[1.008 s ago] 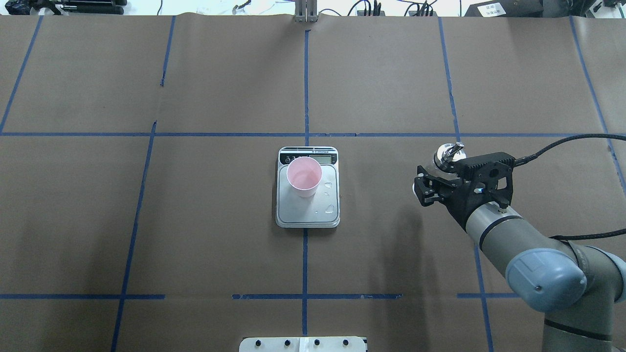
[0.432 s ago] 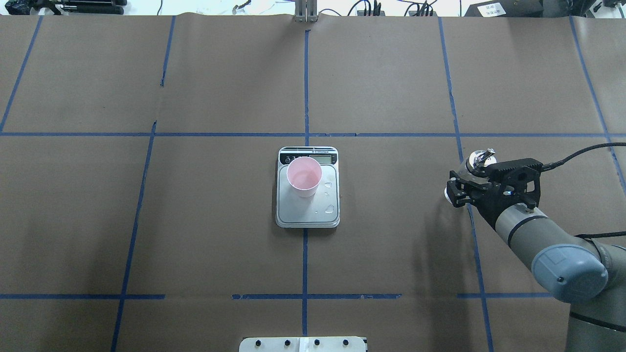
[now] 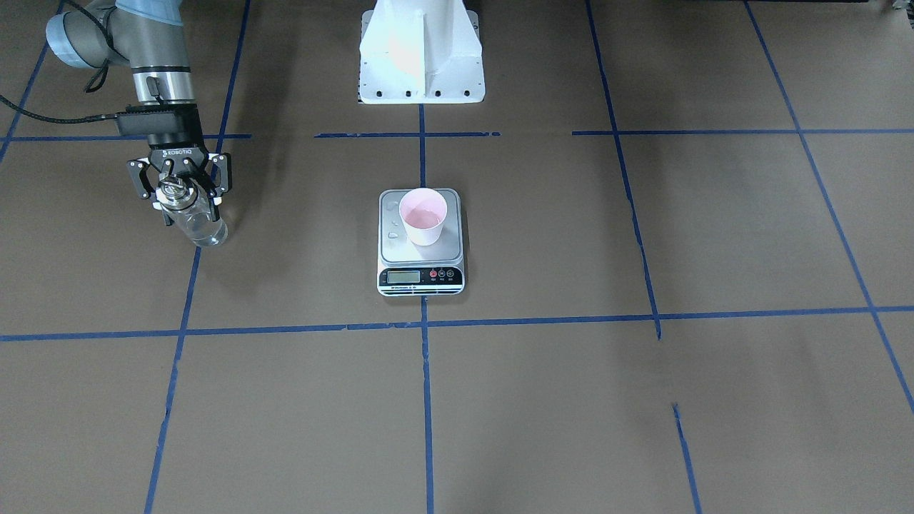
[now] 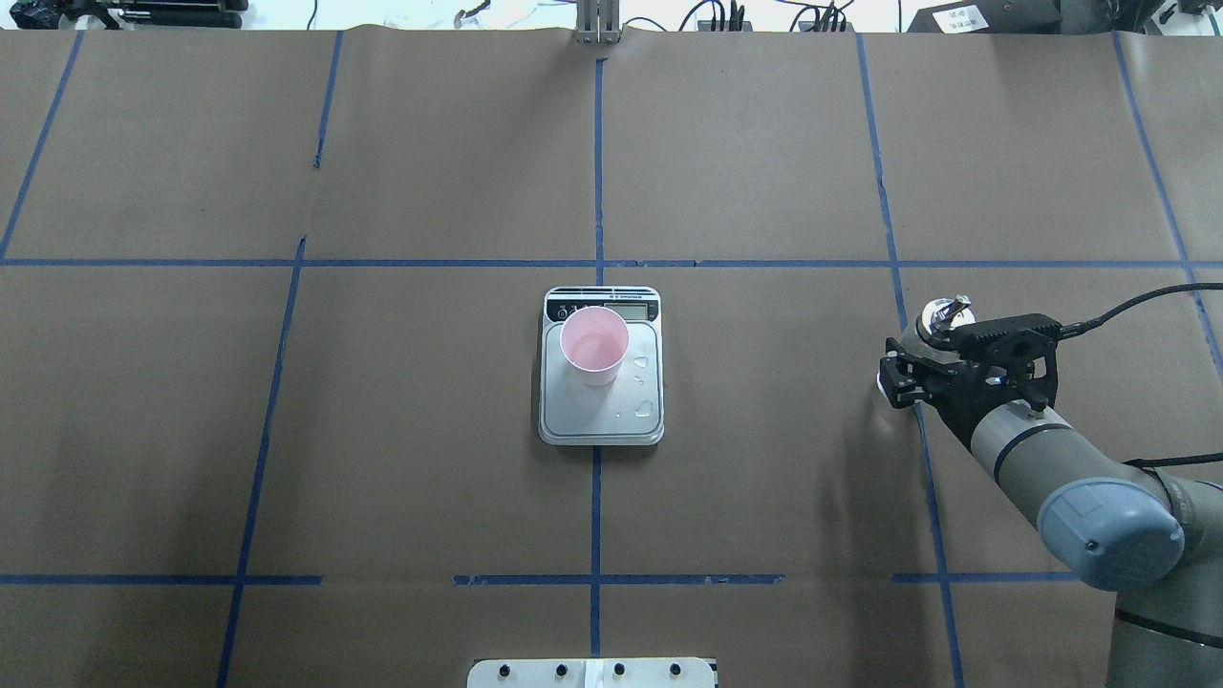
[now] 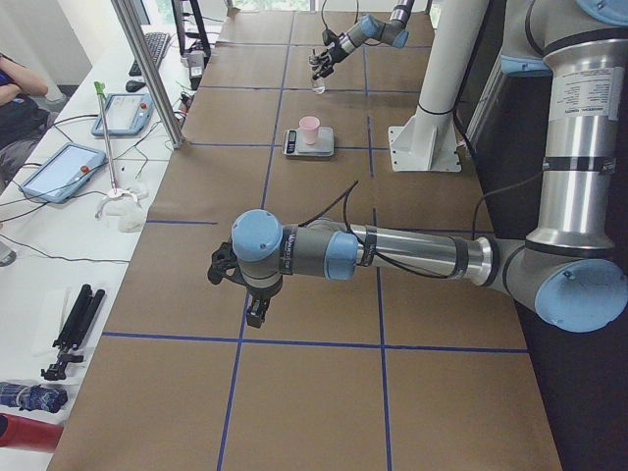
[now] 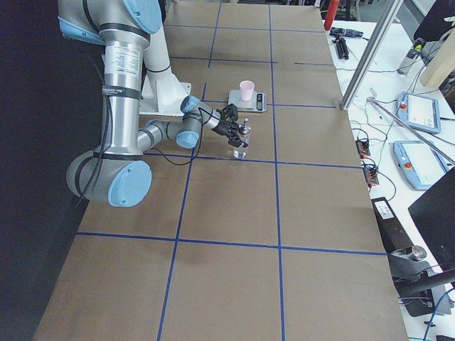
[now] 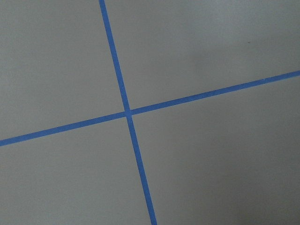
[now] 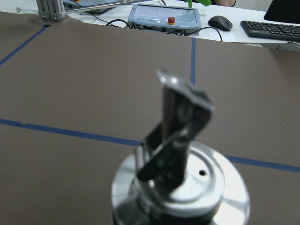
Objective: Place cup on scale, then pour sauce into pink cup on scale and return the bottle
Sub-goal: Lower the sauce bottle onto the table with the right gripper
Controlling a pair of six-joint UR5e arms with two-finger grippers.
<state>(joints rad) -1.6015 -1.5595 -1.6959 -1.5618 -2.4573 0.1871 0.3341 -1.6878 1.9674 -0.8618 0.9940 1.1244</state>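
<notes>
The pink cup (image 4: 594,344) (image 3: 423,215) stands upright on the scale (image 4: 602,425) (image 3: 446,250), toward its display end, with a little clear liquid inside. Well off to the robot's right of the scale, my right gripper (image 3: 184,203) (image 4: 898,379) is shut on the bottle (image 3: 206,230) (image 6: 239,145), gripping it just below the silver spout cap (image 4: 941,313) (image 8: 180,187). The bottle is upright, its base at or just above the table on a blue tape line. Clear sauce shows in its glass. My left gripper (image 5: 240,289) hangs over the table's near left end; it is open.
Small droplets (image 4: 647,409) lie on the scale's platform beside the cup. The white robot base (image 3: 420,53) stands behind the scale. Tablets, a keyboard and cables (image 8: 166,16) sit beyond the table's far edge. Blue tape lines grid the brown table cover.
The right arm carried the bottle farther to the robot's right and lower toward the table; over the last half second it barely moved. Cup and scale are unchanged.
</notes>
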